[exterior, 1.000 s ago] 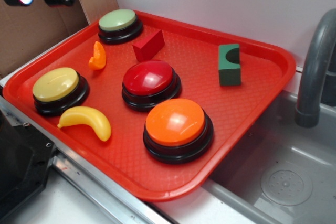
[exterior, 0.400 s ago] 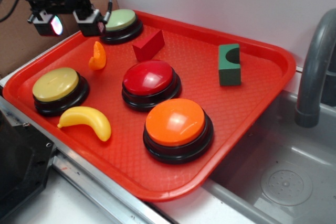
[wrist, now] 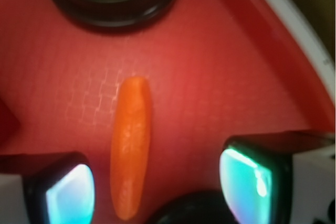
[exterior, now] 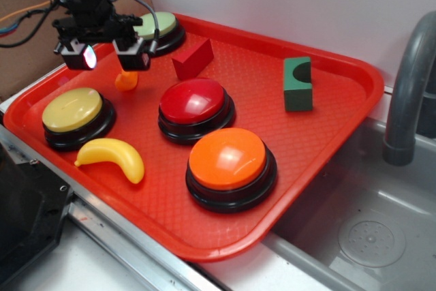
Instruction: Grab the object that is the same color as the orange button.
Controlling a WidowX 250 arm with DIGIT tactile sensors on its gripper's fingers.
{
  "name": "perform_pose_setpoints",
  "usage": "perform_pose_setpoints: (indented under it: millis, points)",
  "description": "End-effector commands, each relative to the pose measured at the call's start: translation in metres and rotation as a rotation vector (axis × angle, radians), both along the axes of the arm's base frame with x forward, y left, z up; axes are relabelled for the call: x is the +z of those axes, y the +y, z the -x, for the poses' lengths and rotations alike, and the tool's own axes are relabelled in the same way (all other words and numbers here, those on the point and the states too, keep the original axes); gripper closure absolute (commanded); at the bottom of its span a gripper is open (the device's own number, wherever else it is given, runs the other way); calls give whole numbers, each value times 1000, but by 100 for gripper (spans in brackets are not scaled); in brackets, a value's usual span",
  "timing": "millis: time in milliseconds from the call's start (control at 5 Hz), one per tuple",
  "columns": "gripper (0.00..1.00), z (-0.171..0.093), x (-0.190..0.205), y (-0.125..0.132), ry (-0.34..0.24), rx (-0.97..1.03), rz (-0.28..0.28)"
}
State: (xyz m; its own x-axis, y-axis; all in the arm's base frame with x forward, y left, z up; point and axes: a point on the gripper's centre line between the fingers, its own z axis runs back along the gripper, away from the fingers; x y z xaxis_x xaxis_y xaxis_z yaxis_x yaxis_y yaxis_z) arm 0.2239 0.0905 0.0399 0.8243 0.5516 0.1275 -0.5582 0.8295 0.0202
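Note:
The small orange wedge object (exterior: 125, 81) lies on the red tray (exterior: 327, 134) at the left, partly covered by my gripper (exterior: 107, 58), which hovers open just above it. In the wrist view the object (wrist: 130, 145) shows as a narrow orange sliver between the two glowing pads (wrist: 247, 182), nearer the left pad and touching neither. The orange button (exterior: 228, 163) sits at the tray's front, far from the gripper.
A green-topped button (exterior: 158, 28) stands just behind the gripper, with a red block (exterior: 193, 58) to its right. A yellow button (exterior: 73, 112), yellow banana (exterior: 112, 157), red button (exterior: 194, 103) and green block (exterior: 298, 84) also sit on the tray. A grey sink (exterior: 368, 236) and faucet (exterior: 409, 86) are at right.
The gripper has come down and toward the front right from the upper left corner, and now hangs directly over the orange wedge. Nothing on the tray moved.

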Motion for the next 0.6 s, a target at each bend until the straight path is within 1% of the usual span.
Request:
perform_pose_setpoints:
  millis: [0, 200, 400]
  points:
    - [0, -2, -17, -5, 15, -76, 17]
    - [0, 5, -12, 0, 16, -83, 22]
    - [100, 8, -8, 6, 1, -96, -7]
